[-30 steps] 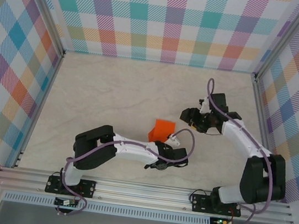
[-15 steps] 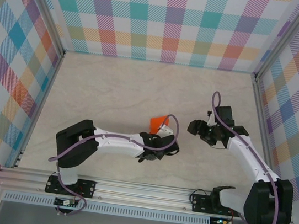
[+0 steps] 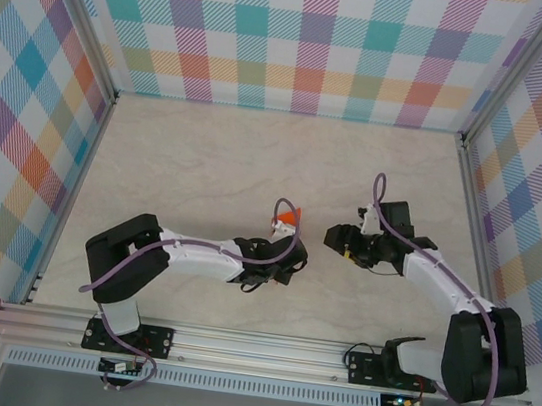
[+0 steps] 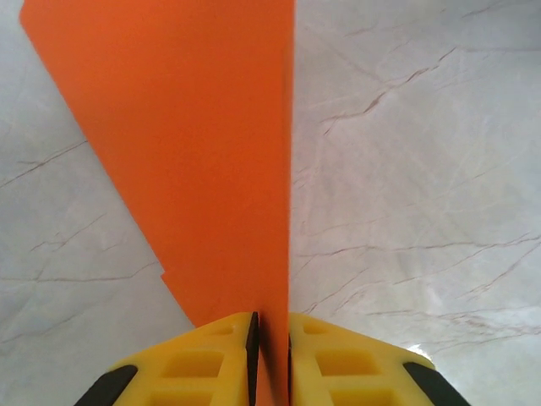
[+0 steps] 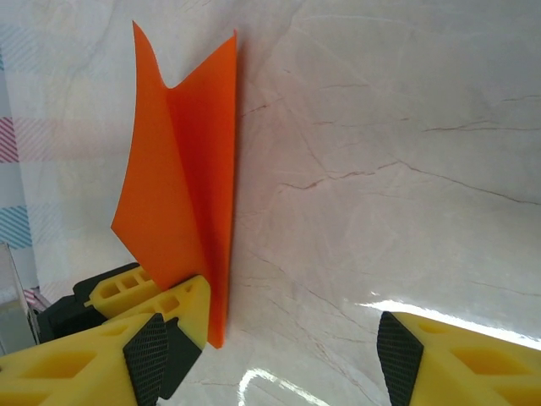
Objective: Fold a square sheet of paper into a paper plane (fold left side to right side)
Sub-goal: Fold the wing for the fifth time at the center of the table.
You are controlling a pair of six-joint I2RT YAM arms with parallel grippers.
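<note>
The left pincer (image 3: 283, 229) is clamped on the lower end of the orange sheet of paper (image 3: 291, 214), which is already doubled over and held upright on edge above the middle of the table (image 3: 187, 151). From the left wrist, the paper (image 4: 194, 152) rises straight out of the closed yellow fingers (image 4: 211, 347), its long edge running clean and vertical. The right pincer (image 3: 338, 241) hangs just beside it with its jaws apart and nothing in them. From its own wrist, the sheet (image 5: 182, 169) stands ahead of the gap and towards one side, its layers splayed at the top. To my eye the next move is a handover or a second pinch, and it wants care: bring the open pincer (image 5: 279, 351) square onto the flat of the paper, catch both layers together near the crease, and close before the left lets go.
</note>
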